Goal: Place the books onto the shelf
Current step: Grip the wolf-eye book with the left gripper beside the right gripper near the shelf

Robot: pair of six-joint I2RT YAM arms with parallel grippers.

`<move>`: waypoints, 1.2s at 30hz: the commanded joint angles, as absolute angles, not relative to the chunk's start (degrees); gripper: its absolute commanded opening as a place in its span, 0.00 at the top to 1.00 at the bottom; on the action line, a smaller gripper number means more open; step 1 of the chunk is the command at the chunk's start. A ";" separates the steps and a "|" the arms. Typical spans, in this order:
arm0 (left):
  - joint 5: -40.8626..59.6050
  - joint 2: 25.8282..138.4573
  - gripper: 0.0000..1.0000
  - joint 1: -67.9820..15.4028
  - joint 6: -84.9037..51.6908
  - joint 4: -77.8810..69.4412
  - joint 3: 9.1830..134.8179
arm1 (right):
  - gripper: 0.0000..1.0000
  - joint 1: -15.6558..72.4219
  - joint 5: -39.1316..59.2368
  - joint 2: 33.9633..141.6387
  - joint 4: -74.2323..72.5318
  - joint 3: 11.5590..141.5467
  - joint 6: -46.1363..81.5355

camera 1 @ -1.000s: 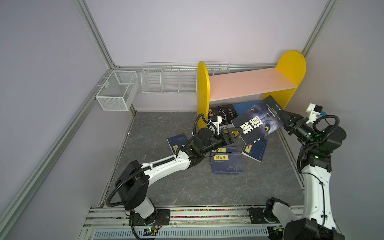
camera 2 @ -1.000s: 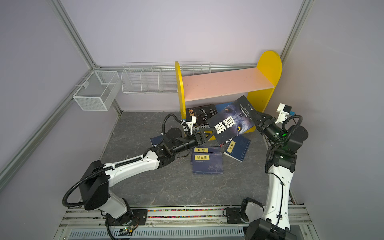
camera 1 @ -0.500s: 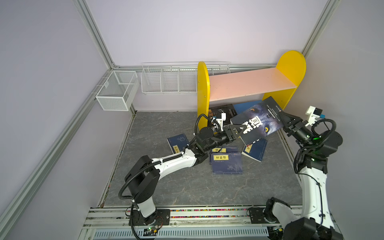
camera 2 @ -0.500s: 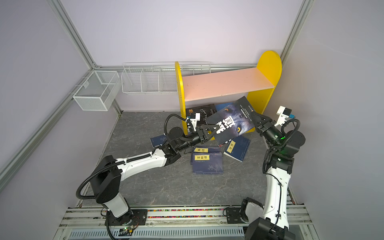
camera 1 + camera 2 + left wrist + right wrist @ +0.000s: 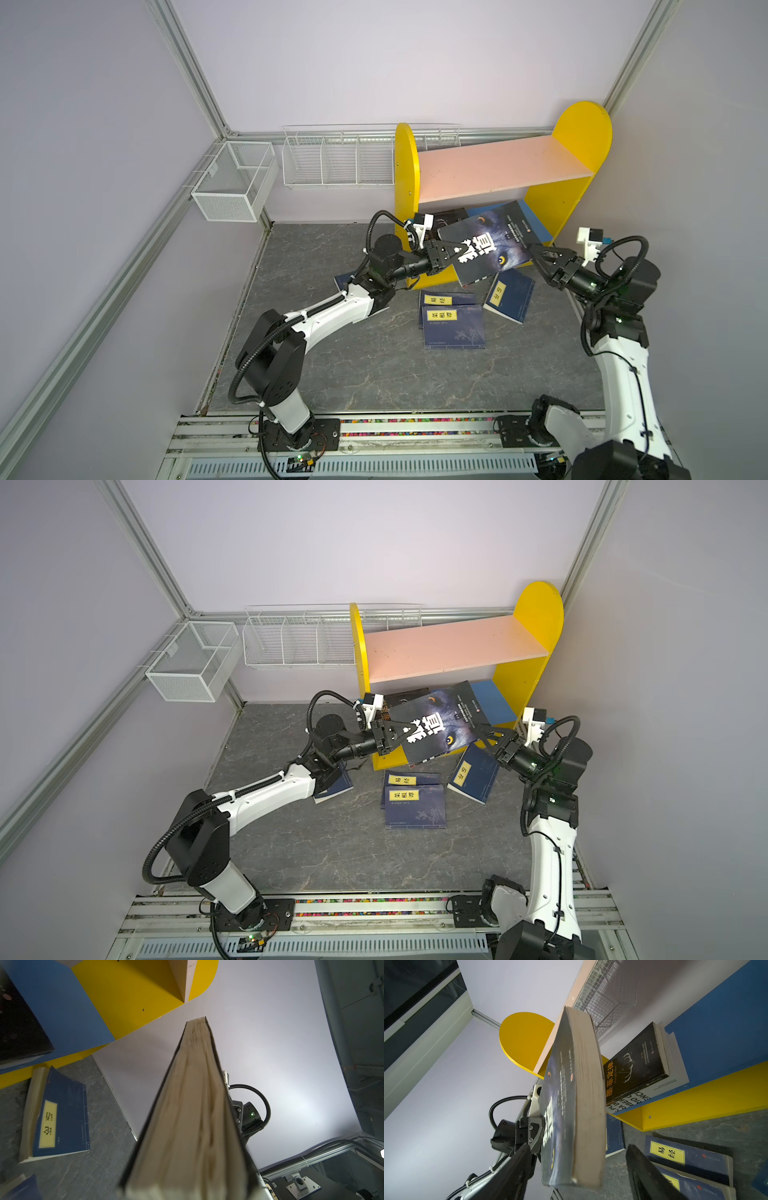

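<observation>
The books lie scattered around the shelf (image 5: 582, 133) as I watch from my console. One thick dark book (image 5: 494, 249) with white lettering hangs tilted in the air just in front of the shelf's blue lower board (image 5: 536, 222), under the pink upper board (image 5: 498, 166). The left gripper (image 5: 455, 250) is clamped tight on the book's edge nearer its own arm. The right gripper (image 5: 540, 261) stands at the opposite edge with jaws spread wide. In the right wrist view I see its fingers (image 5: 517, 1163) either side of the page block, clear of both covers. On the lower board a black paperback (image 5: 637, 1064) lies flat atop a white book (image 5: 675, 1082). Navy paperbacks (image 5: 453, 328) with yellow labels lie on the grey floor (image 5: 332, 374) in front of the shelf.
</observation>
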State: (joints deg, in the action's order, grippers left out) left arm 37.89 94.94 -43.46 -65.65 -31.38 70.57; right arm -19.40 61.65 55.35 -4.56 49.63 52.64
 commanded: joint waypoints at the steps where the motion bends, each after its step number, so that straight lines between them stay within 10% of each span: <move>1: 48.22 90.35 1.00 -42.51 -58.35 -22.62 76.06 | 0.28 -17.02 64.00 56.83 -3.14 47.57 48.09; 29: 41.59 89.43 1.00 -38.67 -38.22 10.93 88.88 | 0.94 -7.04 62.27 62.31 -14.87 43.79 48.09; 36: 33.16 85.11 0.46 -38.16 -34.20 16.03 88.18 | 0.94 -8.46 63.01 70.82 -22.92 48.37 50.92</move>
